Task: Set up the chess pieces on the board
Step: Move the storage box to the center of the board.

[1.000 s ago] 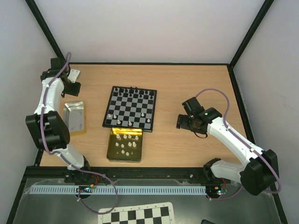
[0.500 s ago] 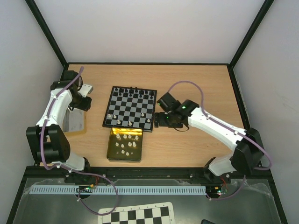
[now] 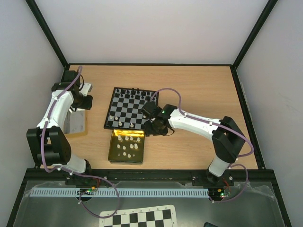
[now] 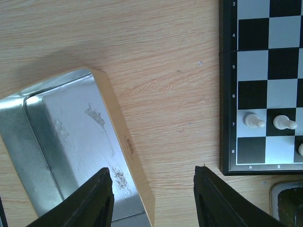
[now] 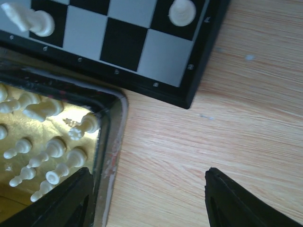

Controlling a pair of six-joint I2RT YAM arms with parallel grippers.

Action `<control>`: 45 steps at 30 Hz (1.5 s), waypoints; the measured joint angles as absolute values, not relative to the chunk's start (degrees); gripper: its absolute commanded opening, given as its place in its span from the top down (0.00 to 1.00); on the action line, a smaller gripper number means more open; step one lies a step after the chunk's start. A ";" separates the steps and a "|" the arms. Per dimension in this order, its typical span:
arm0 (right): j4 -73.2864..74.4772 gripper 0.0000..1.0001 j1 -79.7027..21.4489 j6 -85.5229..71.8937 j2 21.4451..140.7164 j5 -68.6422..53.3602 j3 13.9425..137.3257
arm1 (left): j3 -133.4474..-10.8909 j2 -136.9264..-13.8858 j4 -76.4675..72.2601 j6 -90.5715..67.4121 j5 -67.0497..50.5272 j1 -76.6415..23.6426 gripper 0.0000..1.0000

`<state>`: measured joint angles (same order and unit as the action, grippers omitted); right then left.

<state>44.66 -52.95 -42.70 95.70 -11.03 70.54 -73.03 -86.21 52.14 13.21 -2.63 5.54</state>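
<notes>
Right gripper [image 5: 147,182] hangs with jaws apart and empty over the table [image 5: 222,118]. It is just right of the gold tin [image 5: 111,142] holding cream chess pieces [image 5: 52,151], by the near right corner of the board [image 3: 132,109]. Left gripper [image 4: 151,182], likewise parted and empty, hovers at the edge of the silver lid [image 4: 57,127], left of the board.

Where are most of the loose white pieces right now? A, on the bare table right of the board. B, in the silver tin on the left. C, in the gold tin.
C: the white pieces lie in the gold tin at the near edge of the board.
</notes>
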 measured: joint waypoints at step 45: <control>39.75 0.67 -57.52 -41.52 101.36 -18.59 67.79 | -67.20 -84.07 50.24 12.64 -0.80 6.07 0.49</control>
